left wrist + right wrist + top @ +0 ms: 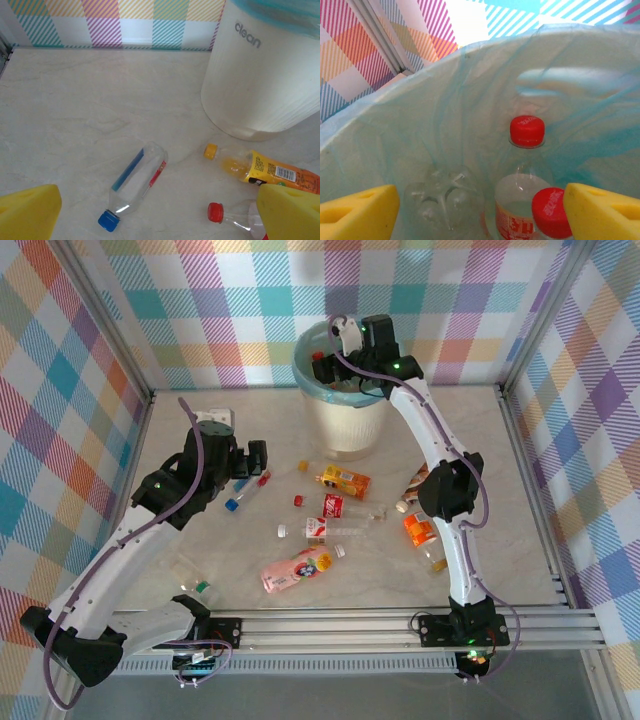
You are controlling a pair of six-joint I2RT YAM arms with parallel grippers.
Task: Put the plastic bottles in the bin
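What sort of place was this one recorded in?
Probably a lab robot cell, not a home: plaid backdrop walls on an aluminium frame enclose a table scattered with plastic bottles beside a lined bin.

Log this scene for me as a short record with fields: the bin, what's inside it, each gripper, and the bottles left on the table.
bin: cream bin, upright at the far side of the table, teal liner over its rim
inside bin: at least two red-capped bottles
right gripper: open, over the bin's mouth
left gripper: open, above the table, blue-capped bottle lying below it
on table: several bottles lying flat, among them an orange-label bottle and a pink bottle
task: unfinished
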